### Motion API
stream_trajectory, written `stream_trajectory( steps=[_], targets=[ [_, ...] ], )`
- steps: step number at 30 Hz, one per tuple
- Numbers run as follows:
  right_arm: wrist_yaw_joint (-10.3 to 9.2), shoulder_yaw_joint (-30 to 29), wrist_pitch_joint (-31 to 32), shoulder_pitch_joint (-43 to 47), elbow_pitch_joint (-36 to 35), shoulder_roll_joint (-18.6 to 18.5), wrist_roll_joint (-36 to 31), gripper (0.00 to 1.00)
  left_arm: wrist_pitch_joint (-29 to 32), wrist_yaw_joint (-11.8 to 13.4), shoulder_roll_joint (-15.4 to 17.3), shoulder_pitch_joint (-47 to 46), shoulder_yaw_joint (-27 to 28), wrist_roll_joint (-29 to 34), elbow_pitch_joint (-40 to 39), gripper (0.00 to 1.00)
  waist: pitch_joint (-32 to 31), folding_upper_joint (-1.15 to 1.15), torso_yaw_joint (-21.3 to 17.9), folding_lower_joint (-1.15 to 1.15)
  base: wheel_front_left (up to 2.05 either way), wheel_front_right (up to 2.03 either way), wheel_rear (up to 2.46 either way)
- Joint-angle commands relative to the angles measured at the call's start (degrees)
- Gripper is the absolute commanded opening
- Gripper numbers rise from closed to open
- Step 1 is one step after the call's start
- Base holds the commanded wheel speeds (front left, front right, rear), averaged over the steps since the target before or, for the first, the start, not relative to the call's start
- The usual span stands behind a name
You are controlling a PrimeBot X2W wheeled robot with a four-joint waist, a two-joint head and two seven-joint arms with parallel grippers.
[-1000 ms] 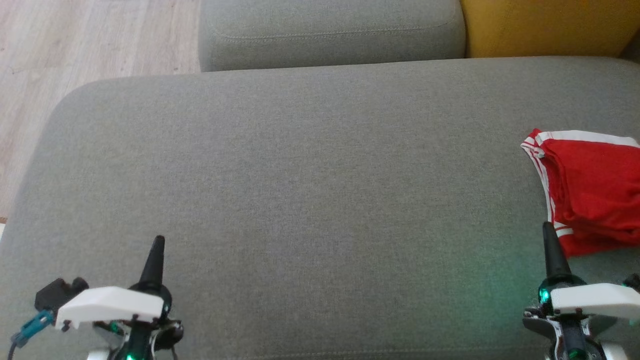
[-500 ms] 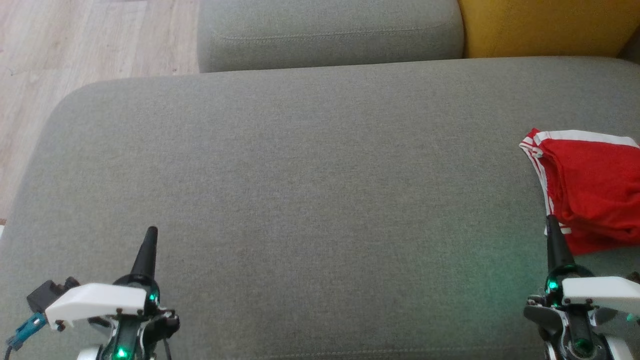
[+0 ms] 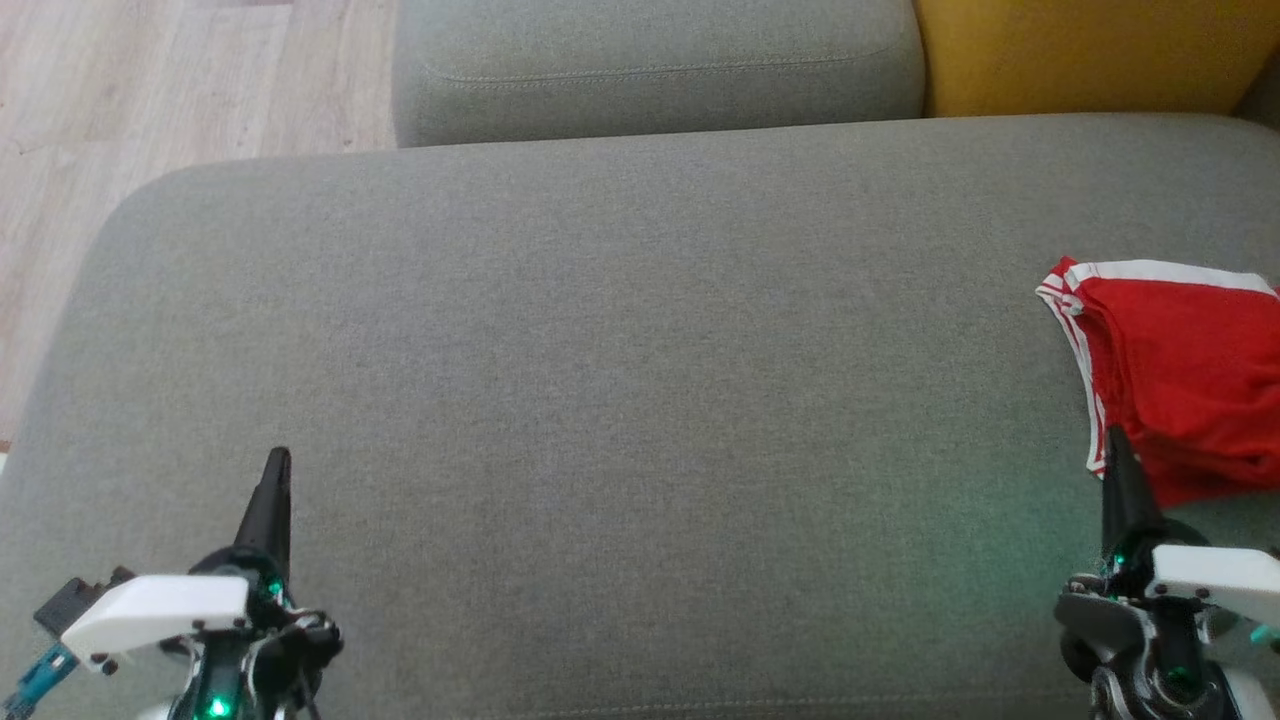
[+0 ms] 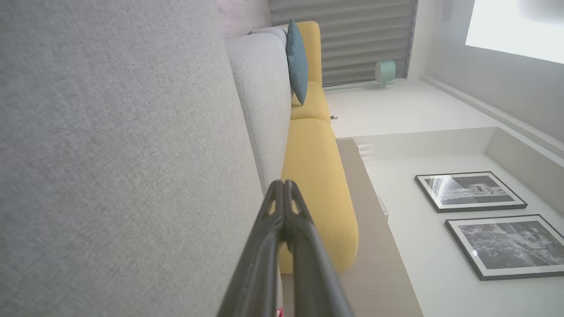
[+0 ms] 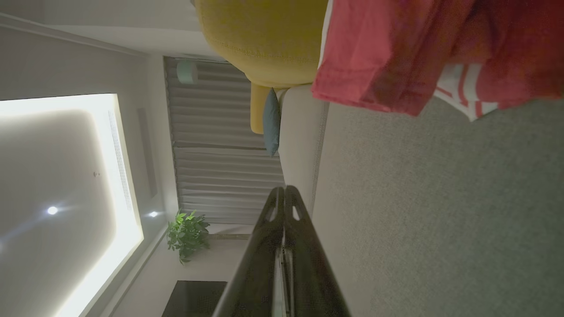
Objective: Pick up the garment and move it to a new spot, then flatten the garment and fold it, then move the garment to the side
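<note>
Cushion (image 3: 620, 350) spans the head view, open grey fabric from 9 o'clock to centre, with floor (image 3: 150, 90) past its 10 o'clock corner. Garment (image 3: 1190, 380), red with white trim, lies folded at the 3 o'clock edge. The right wrist view adds a plant (image 5: 187, 235). Left gripper (image 3: 277, 462) at 7 and right gripper (image 3: 1116, 445) at 5 are pinched together, empty, the right just beside the garment's hem.

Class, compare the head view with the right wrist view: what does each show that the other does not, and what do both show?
Head view, not right wrist view: the left gripper and the wooden floor. Right wrist view, not head view: a potted plant, a curtain, a blue pillow and a lit ceiling panel. Both: the red garment, the grey cushion it lies on, the yellow sofa and the shut right gripper.
</note>
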Motion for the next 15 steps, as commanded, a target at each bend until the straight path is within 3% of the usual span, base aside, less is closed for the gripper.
stream_trajectory(
  steps=[1, 8, 15],
  targets=[
    [-0.04, 0.9, 0.5, -3.1, -1.6, -1.3, 1.7, 0.0, 0.6, -0.7, 0.3, -3.7, 2.3, -1.5, -1.4, 0.0, 0.0, 0.0, 0.0, 0.0, 0.0, 0.0, 0.0],
    [-0.04, 0.6, 1.0, -3.9, -0.9, -1.2, 6.6, 0.0, 1.9, -1.9, -0.3, -4.2, 4.0, -6.2, -1.2, 0.0, -0.1, 0.0, -0.1, 0.0, 0.0, 0.0, 0.0],
    [-0.04, 0.4, 1.1, -3.9, -0.9, -1.1, 6.5, 0.0, 2.0, -1.9, -0.4, -4.2, 4.2, -6.1, -1.2, 0.0, -0.1, 0.0, -0.1, 0.0, 0.0, 0.0, 0.0]
  ],
)
